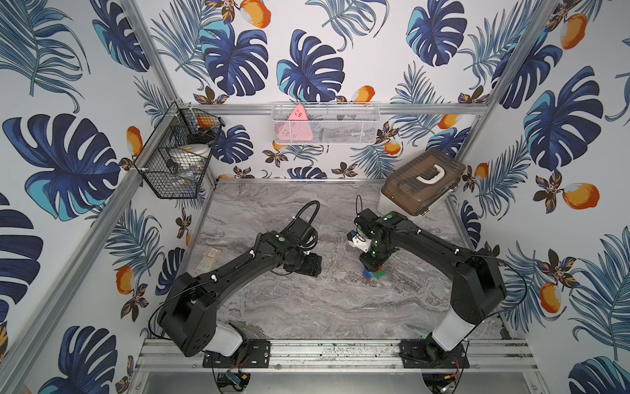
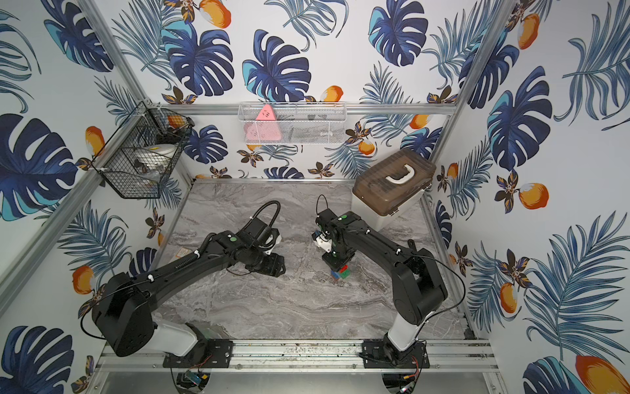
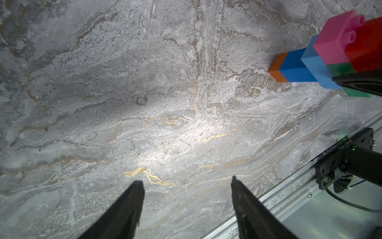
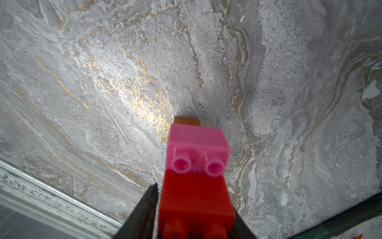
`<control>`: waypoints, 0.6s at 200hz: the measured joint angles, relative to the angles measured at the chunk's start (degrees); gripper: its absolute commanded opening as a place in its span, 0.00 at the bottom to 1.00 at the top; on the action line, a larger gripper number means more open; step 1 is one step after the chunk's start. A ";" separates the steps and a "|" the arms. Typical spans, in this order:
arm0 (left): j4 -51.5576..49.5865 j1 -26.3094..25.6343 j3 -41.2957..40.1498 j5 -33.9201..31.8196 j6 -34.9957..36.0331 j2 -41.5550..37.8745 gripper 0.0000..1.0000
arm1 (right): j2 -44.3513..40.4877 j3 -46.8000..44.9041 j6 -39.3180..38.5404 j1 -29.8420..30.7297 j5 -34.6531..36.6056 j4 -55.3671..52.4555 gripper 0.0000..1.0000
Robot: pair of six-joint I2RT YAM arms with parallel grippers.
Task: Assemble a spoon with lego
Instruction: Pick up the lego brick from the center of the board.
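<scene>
On the table's (image 1: 324, 307) left, left gripper (image 3: 186, 182) empty; right of centre, right gripper (image 4: 194, 202) on the spoon (image 3: 310, 62).
Left jaws stand apart, holding nothing. Right jaws press both sides of the spoon head's red brick (image 3: 365, 47), and the build rests on the table. You seem to be at the final grip. Next you need a firm hold that doesn't split the joints. Count: one spoon, six bricks showing, one each: orange (image 3: 278, 66), blue (image 3: 295, 66), light blue (image 3: 316, 62), pink (image 3: 334, 41), green (image 3: 341, 69), red. Black tip not seen.

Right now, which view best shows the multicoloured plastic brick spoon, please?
Left wrist: the brick spoon shows six colours. Right wrist shows only pink, red, some orange; both top views, a speck at the right claw.
</scene>
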 measured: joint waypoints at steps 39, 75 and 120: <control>-0.02 0.00 0.02 -0.07 0.00 0.00 0.73 | 0.07 0.20 0.13 0.00 0.00 -0.07 0.29; -0.02 0.00 0.09 -0.02 0.00 0.00 0.73 | -0.61 0.59 0.35 -0.44 -0.90 -0.17 0.27; 0.44 1.16 0.85 2.12 -0.07 -0.42 0.73 | -5.66 -1.55 4.83 -5.88 -11.37 5.86 0.25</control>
